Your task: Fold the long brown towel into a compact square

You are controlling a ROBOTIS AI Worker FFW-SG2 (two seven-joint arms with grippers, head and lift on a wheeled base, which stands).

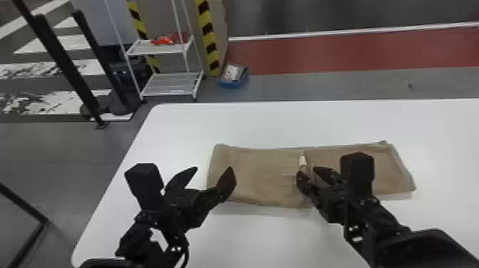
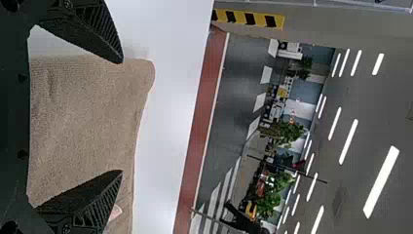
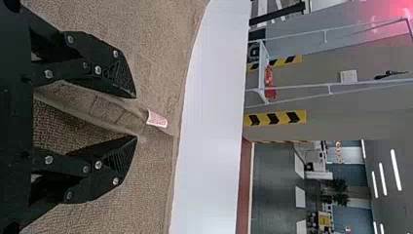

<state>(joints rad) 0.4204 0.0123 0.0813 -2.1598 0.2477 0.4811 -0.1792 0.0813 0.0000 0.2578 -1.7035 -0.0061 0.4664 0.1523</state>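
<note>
White table (image 1: 267, 121) bears the long brown towel (image 1: 263, 171). Near the towel's left end, the left gripper (image 1: 213, 169) spreads wide; mid-towel, the right gripper (image 1: 307, 171) has parted fingers around a raised fold.

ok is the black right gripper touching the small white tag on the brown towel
Apart: the right wrist view shows towel between the right gripper and the tag.

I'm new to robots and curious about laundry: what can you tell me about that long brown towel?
The long brown cloth towel looks soft and textured. It lies lengthwise from left to right on the smooth white table, not yet a square. Near its middle, fabric rises in a narrow ridge beside a small pale tag. The right black two-fingered end effector is open around that ridge; I can't tell whether it touches.
</note>
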